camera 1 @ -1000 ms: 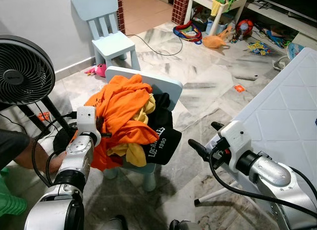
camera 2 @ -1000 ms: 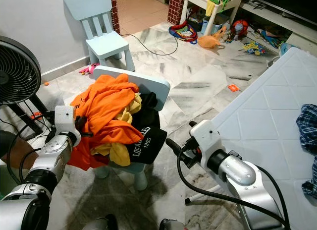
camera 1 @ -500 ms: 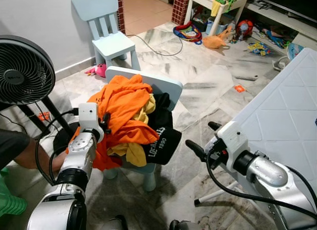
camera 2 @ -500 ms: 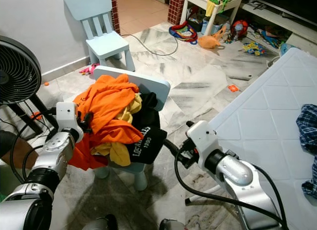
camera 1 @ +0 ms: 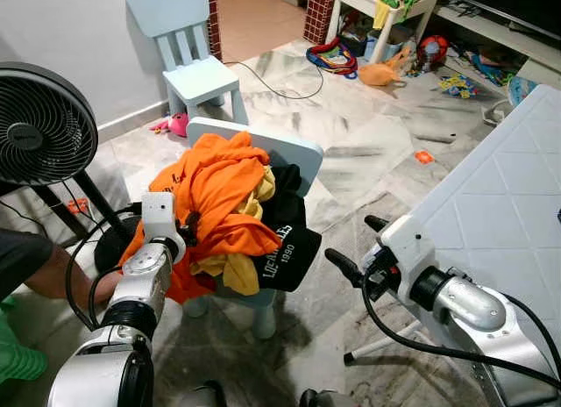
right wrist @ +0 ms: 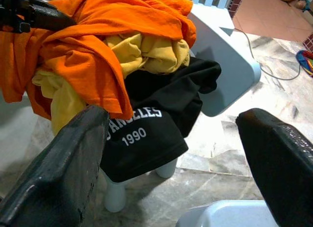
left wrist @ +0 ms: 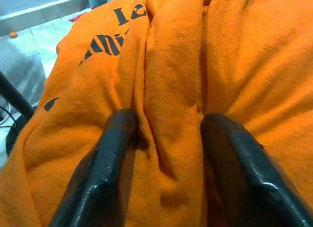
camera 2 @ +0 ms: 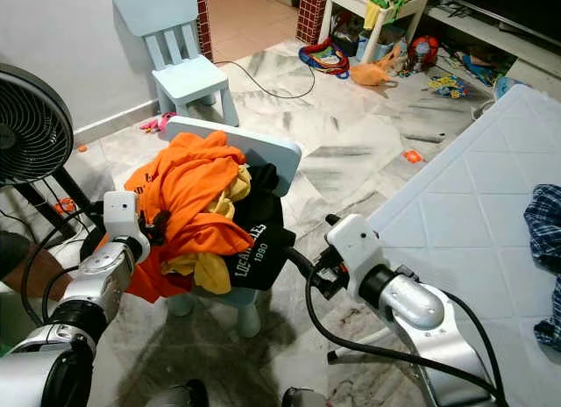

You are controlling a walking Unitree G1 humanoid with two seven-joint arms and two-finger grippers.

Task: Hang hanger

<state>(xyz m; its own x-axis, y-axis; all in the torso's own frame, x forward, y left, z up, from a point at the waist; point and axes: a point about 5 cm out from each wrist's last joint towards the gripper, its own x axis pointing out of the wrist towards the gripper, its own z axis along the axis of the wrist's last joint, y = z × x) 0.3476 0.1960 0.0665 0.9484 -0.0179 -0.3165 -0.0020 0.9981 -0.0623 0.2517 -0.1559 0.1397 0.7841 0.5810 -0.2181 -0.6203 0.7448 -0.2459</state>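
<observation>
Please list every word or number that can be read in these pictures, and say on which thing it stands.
"LOS ANGELES" and "1990", white, on the black shirt.
Black letters on the orange shirt, folded and cut off: not readable as a word.
A small label at the fan's hub: too small to read.

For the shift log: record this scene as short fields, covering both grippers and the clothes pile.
left gripper: jaws open, pressed into a fold of the orange shirt
right gripper: jaws open, in the air beside the chair, aimed at the pile
pile: orange shirt on top, yellow garment under it, black shirt with white lettering hanging off the front
support: small pale blue chair
hanger: none seen
nearby: fan, white table, a person's arm
</observation>
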